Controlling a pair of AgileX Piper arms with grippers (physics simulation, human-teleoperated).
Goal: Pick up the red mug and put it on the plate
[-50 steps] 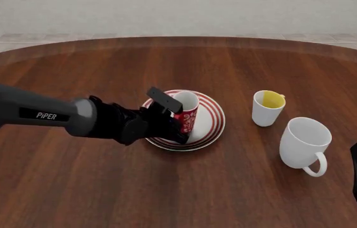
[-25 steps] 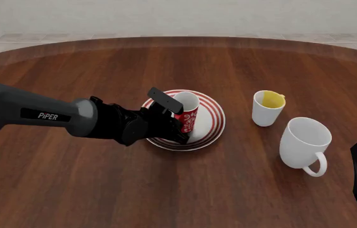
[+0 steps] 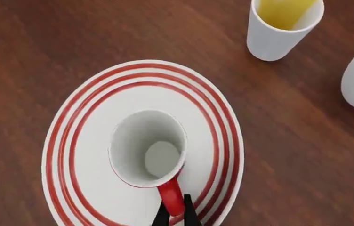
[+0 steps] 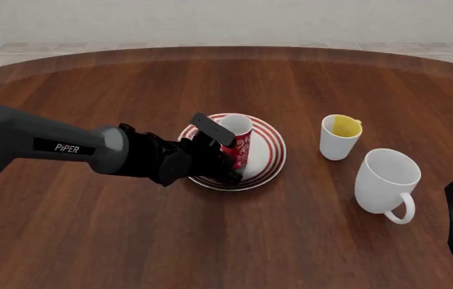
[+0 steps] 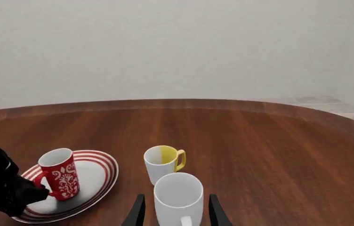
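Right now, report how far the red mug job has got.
Done: the red mug stands upright on the plate, inside its red rings. In hand: the left gripper is shut on the mug's handle. Left: open the fingers and back the arm away. The right gripper is open, near the white mug.

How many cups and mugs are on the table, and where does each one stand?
3. The red mug stands on the plate, its handle in the left gripper. The yellow-lined cup stands right of the plate; the white mug nearer, further right.
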